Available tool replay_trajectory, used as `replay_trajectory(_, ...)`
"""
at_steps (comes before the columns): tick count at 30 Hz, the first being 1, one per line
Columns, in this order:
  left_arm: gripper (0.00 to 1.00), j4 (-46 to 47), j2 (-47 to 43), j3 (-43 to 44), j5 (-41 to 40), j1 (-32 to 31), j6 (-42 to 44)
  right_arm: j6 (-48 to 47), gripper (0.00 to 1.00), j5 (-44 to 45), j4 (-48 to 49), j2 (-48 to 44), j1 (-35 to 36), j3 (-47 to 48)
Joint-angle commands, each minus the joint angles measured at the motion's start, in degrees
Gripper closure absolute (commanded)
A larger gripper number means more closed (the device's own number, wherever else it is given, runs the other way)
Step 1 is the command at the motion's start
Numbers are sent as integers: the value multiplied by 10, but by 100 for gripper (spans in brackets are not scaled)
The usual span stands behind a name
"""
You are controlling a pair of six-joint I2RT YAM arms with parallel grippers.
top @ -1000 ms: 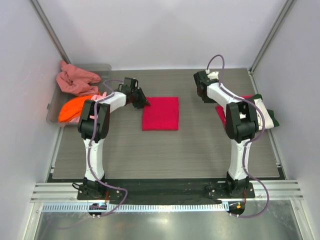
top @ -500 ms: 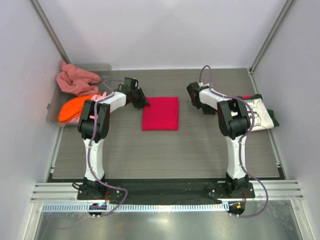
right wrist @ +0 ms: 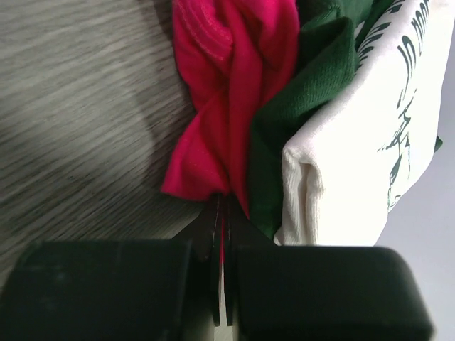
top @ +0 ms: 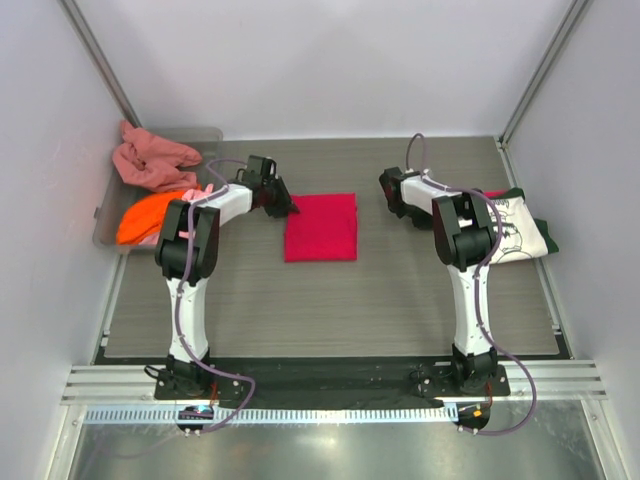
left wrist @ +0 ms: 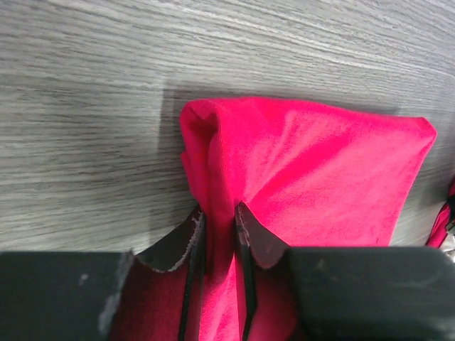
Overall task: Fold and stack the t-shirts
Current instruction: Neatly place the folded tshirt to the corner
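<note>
Top external, crimson t-shirt [top: 320, 227] folded square

Top camera looks down; 2 wrist cameras sit close over t-shirts [left wrist: 306, 177] [right wrist: 234, 85]

Folded crimson t-shirt [top: 320, 227] (flat, 1 edge bunched)

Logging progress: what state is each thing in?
Middle red shirt: folded flat, edge pinched.
Left gripper: shut on it.
Right red shirt: bunched, pinched.
Right gripper: shut on it.
Cream shirt: folded, on green shirt.
Orange shirt: crumpled in bin.
Pink shirt: crumpled on bin rim.
</note>
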Motion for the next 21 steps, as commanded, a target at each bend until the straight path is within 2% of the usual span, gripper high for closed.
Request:
replay_trajectory(1, 80, -23, -18, -12, -8, 0, 15, 22, 99, -36, -3, -13, 16, 10)
replay_trajectory(7, 87, -20, -25, -22, -3, 15, 15, 41, 99, -146, 28, -66, 79, -3)
replay_trajectory(9, 90, -17, -27, -27, -3, 21, 14, 51, 99, -172, 29, -71, 104, 16)
replay_trajectory(16, 92, -12, -31, -35, -8, 27, 18, 65, 97, -211, 10, -47, 150, 119)
replay_trajectory(19, 92, -12, -27, -35, -4, 31, 17, 70, 64, -227, -16, -27, 150, 163)
replay_trajectory(21, 91, -13, -27, -34, -4, 31, 17, 70, 59, -254, 2, -43, 150, 151)
